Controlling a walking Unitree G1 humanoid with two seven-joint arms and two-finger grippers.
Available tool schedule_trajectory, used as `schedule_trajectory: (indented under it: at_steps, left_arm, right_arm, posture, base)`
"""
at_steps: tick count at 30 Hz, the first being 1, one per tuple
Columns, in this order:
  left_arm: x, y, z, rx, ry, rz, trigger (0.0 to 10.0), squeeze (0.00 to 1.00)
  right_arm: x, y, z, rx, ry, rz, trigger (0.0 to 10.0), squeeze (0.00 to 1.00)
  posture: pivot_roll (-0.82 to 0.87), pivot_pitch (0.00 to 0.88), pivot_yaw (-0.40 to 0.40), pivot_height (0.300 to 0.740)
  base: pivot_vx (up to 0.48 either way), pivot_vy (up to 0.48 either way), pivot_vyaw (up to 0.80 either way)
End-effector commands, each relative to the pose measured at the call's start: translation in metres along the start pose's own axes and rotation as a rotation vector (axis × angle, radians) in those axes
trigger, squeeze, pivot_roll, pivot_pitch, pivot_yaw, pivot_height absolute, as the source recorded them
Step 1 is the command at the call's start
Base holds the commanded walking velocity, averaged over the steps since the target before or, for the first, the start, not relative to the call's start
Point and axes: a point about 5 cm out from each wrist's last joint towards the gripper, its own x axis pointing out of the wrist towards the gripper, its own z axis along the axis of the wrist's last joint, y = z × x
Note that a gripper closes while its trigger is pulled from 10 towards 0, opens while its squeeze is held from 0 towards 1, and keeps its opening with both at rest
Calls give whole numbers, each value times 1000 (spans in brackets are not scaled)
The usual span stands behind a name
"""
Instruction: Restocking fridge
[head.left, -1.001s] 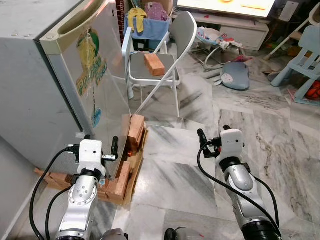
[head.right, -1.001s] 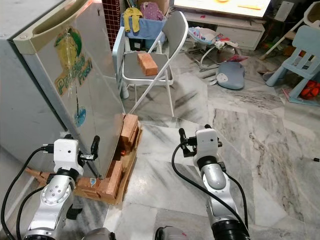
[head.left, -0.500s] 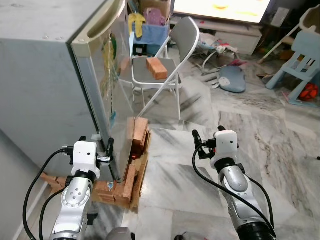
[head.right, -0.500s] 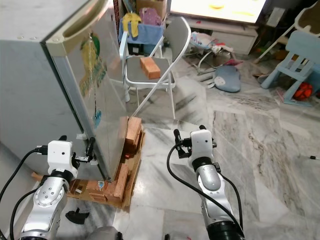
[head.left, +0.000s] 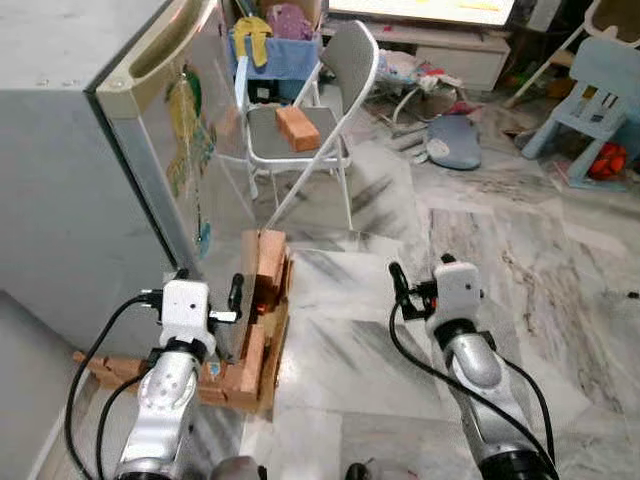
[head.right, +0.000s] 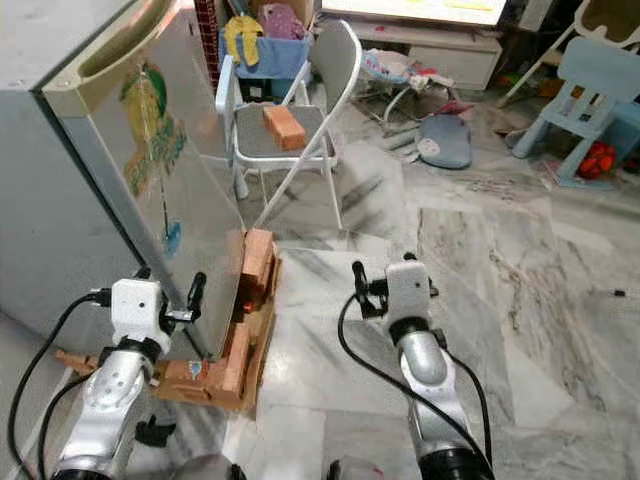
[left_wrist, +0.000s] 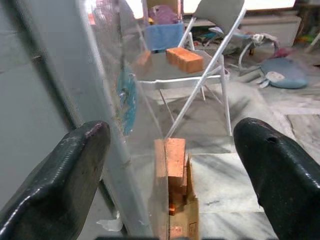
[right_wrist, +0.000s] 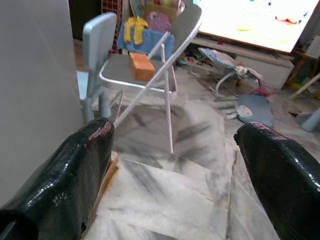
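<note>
The grey fridge stands on my left, and its door carries a yellow-green sticker. It rests on a low stack of orange bricks and wood. My left gripper is open and empty at the door's lower corner. In the left wrist view that door edge runs between the gripper's black fingers. My right gripper is also open and empty, held over the marble floor to the right of the fridge. Through it in the right wrist view I see a loose brick lying on a folding chair.
The grey folding chair stands just beyond the fridge door, with a blue basket of clothes behind it. A grey cushion, a baby bouncer and a blue child's chair lie at the far right. Marble floor stretches ahead.
The whole view has swung, so the camera moved. Both grippers remain open and empty in the same posture, the left one staying by the door's lower corner.
</note>
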Motion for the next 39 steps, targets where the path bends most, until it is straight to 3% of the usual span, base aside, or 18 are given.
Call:
schedule_trajectory:
  at_steps: [1,4,10,16,23,26,28,30,34,39]
  left_arm:
    - [3,2,2,18,-4,8,10000,0]
    - [13,15,7,12,-12,45,10000,0]
    - [34,33,20,72,-39,80,10000,0]
    - [54,57,34,37,-55,173,10000,0]
    - [67,66,48,11,-76,162,10000,0]
    - [70,62,50,2,-79,128,10000,0]
    - [76,37,53,-3,-81,-38,10000,0]
    - [77,31,54,-10,-86,-72,10000,0]
    - [82,-5,61,34,-114,-216,10000,0]
    - [83,-12,61,22,-111,-239,10000,0]
  right_arm:
    - [-1,-1,5,-3,-12,-1,10000,0]
    - [-6,-1,6,89,15,-7,10000,0]
    - [-20,-4,5,73,49,15,10000,0]
    - [-33,0,3,105,91,77,10000,0]
    - [-22,25,41,198,-16,298,10000,0]
    - [-23,29,41,178,-9,347,10000,0]
    - [-25,29,36,150,13,365,10000,0]
    - [-26,29,36,140,17,368,10000,0]
    - [-24,29,34,145,31,375,10000,0]
    - [-24,29,33,144,41,378,10000,0]
  posture:
    - [73,41,-19,740]
    - [59,50,-19,740]
    - [45,72,-20,740]
    - [26,68,-5,740]
    - [21,76,6,740]
    - [23,75,-3,740]
    - [29,72,-12,740]
    - [29,72,-12,740]
    - [39,60,-19,740]
    - [39,59,-18,740]
  base:
    - [0,0,0]
    - [0,0,0]
    - [0,0,0]
    - [0,0,0]
    - [0,0,0]
    - [0,0,0]
    - [0,0,0]
    - [0,0,0]
    - [0,0,0]
    - [0,0,0]
